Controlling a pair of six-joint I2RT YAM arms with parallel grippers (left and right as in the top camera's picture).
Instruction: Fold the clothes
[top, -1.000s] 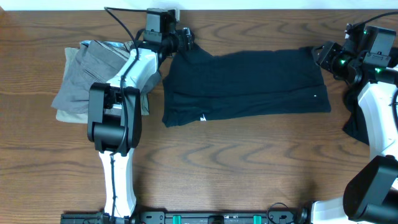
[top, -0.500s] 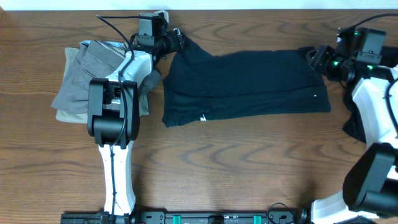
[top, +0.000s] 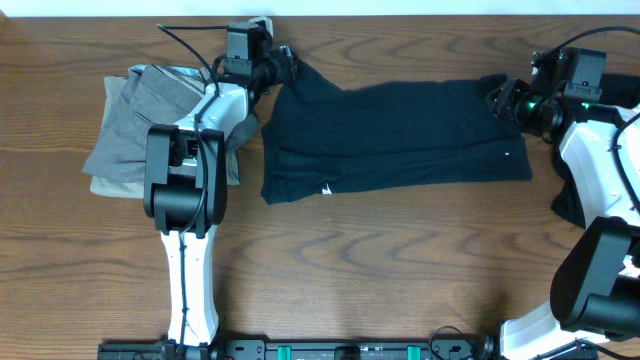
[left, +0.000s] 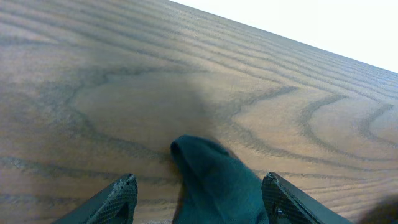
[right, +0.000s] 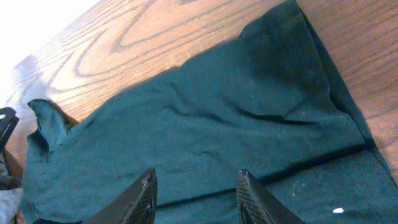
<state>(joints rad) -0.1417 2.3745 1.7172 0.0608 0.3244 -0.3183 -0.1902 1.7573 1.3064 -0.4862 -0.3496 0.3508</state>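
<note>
The left arm reaches along the far side of the brown wood-grain worktop (top: 400, 260), wrist bent so that the left end effector (top: 284, 68) points sideways to the right. Its jaws stand apart, clamped on nothing. The upper-left corner of the dark, short-sleeved fabric T-shirt (top: 400, 135) pokes up between the fingers (left: 121, 198), seemingly touching neither. The right arm bends in from the right edge. The right end effector (top: 502, 98) faces left at the shirt's upper-right corner, jaws parted, and the cloth spreads flat ahead of its fingertips (right: 142, 193). A folded pile of grey and khaki trousers (top: 135, 130) lies behind the left end effector, beside its arm.
</note>
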